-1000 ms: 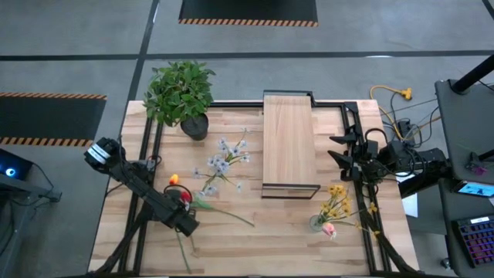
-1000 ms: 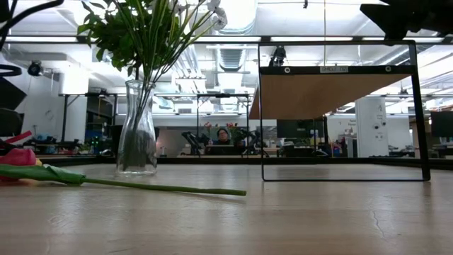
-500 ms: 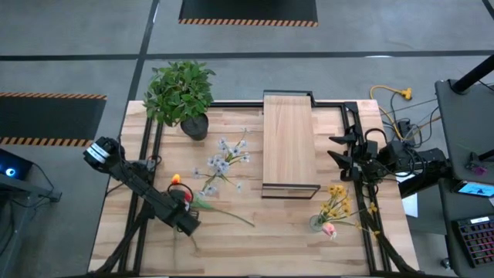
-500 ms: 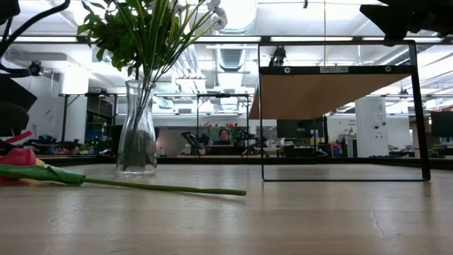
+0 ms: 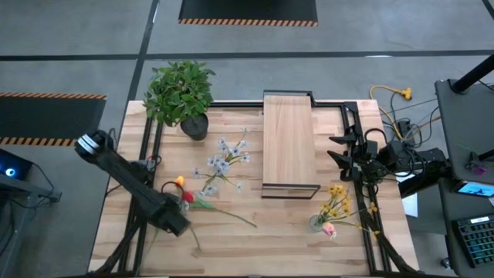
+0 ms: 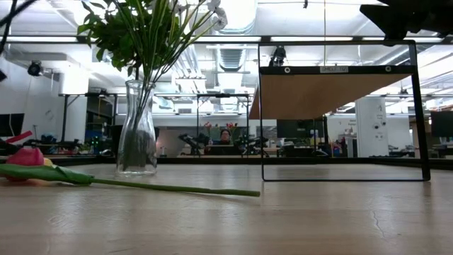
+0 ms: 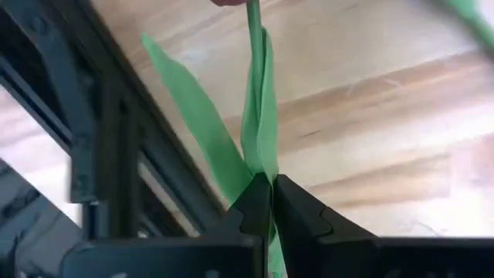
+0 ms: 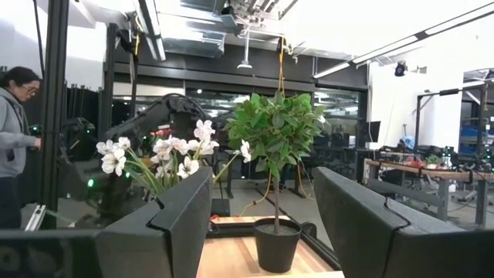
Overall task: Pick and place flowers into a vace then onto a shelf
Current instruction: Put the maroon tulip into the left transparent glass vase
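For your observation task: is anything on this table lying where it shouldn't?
Yes. A tulip lies flat beside the left gripper, which pinches another stem. The vase sits far across the table.

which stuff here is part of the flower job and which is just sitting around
Part of the job:
- loose flowers on the table
- green stem, pinched in the left hand
- vase with yellow blooms
- shelf
- right hand, open, waiting beside the shelf

Just lying about:
- potted plant
- yellow cable
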`<control>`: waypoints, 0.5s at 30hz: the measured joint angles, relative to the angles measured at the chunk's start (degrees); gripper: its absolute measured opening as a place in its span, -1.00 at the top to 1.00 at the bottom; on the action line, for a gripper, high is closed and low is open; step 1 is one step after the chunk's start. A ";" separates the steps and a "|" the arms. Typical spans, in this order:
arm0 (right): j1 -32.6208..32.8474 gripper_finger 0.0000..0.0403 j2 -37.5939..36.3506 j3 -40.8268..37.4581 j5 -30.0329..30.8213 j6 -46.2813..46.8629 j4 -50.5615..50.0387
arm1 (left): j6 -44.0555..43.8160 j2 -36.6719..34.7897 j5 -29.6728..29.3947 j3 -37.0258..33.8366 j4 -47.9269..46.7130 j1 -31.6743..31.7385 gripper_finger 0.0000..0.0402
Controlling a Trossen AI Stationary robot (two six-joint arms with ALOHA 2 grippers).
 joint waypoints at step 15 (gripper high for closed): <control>-0.01 -0.09 0.04 0.00 0.00 0.26 -0.02 | 13.22 -18.20 -18.45 0.04 -0.09 -0.81 1.00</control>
